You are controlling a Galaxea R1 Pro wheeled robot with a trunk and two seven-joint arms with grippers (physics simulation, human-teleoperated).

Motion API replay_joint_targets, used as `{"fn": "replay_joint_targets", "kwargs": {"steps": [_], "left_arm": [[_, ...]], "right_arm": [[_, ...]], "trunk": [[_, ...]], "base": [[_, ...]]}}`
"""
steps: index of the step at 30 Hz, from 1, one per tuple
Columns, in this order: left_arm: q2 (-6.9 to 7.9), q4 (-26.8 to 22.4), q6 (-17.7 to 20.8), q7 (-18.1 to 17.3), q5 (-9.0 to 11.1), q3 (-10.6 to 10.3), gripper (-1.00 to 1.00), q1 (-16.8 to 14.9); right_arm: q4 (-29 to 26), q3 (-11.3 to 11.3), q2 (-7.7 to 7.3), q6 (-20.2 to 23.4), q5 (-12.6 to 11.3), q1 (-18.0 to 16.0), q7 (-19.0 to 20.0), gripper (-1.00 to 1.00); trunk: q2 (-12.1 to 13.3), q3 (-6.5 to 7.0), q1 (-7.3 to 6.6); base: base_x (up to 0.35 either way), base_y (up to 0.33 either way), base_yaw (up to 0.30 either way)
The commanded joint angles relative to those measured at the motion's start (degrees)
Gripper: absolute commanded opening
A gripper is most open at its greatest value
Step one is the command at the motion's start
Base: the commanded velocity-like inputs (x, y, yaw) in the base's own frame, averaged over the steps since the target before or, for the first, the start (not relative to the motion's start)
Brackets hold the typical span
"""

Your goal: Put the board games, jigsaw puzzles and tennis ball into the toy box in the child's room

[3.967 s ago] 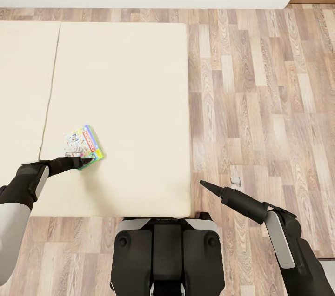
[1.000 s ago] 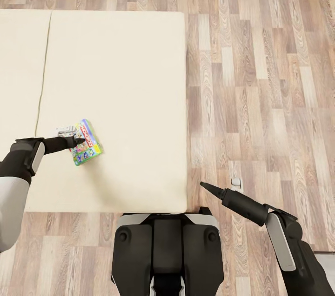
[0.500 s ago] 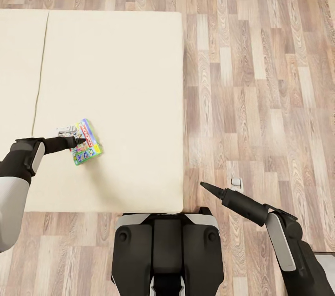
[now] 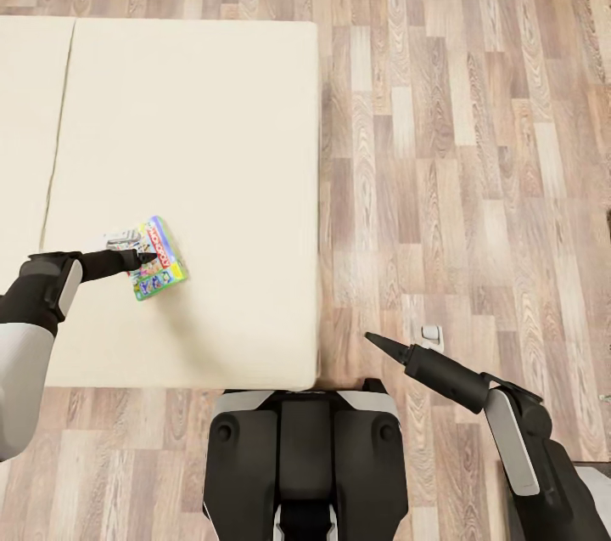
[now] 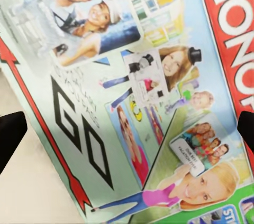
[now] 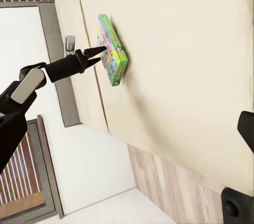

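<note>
Head view: my left gripper's [image 4: 146,256] fingertips overlap the board game's [image 4: 157,270] middle, hiding that part of the cover; I cannot tell whether the jaws are closed on it. The bed [image 4: 212,142] runs off the left edge. Left wrist view: the box cover [image 5: 132,92] is cropped on all sides, title cut off. The right gripper's [image 4: 375,340] jaws are open.
</note>
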Motion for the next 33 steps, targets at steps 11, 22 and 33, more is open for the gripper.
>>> {"fn": "replay_joint_targets", "kwargs": {"steps": [11, 22, 33], "left_arm": [[-0.38, -0.19, 0.33, -0.44, -0.42, 0.22, 1.00, -0.02], [-0.75, -0.20, 0.39, -0.43, -0.42, 0.18, 1.00, -0.02], [-0.84, -0.20, 0.35, -0.38, -0.42, 0.18, 1.00, -0.02]], "right_arm": [[0.01, -0.04, -0.01, 0.29, -0.14, -0.02, 0.10, 1.00], [0.01, -0.04, -0.01, 0.29, -0.14, -0.02, 0.17, 1.00], [0.01, -0.62, -0.02, 0.29, -0.14, -0.02, 0.18, 1.00]], "trunk": [[-0.09, -0.05, 0.03], [-0.09, -0.05, 0.03], [-0.09, -0.05, 0.03]], "base": [[0.000, -0.108, 0.000], [0.000, -0.177, 0.000], [0.000, -0.139, 0.000]]}}
